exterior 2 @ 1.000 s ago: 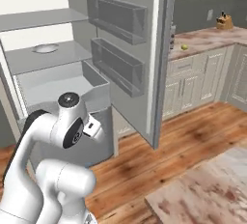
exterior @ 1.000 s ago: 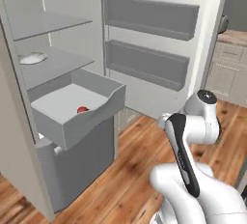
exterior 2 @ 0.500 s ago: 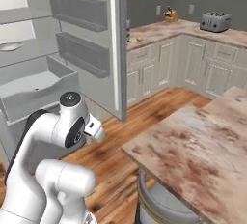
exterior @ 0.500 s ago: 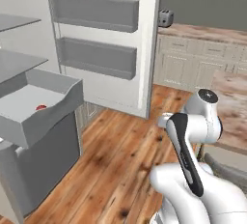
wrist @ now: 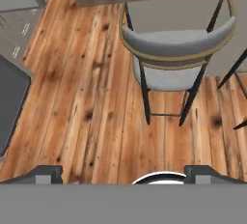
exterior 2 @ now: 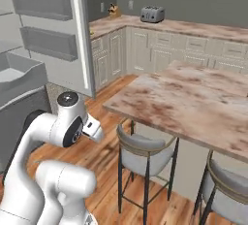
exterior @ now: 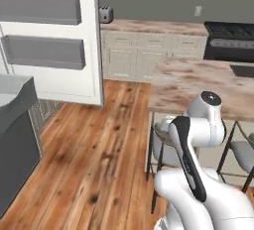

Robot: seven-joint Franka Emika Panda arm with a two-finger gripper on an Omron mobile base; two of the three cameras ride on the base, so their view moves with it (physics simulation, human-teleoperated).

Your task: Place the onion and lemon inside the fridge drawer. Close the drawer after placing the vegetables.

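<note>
No readable text

Nothing in these views carries lettering, labels, brand marks, numbers or signs clear enough to read.

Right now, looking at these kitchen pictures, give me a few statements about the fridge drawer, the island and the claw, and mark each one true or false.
1. The fridge drawer stands pulled out of the fridge. True.
2. A toaster sits on the back counter. True.
3. The claw grips the red onion. False: nothing lies between its fingertips, and wooden floor lies beyond them.
4. A grey stool stands at the marbled island. True.
5. The fridge door is shut. False: it is swung wide open, its shelves facing the room.
6. The lemon rests on the island top. False: no lemon is visible on it.
</note>
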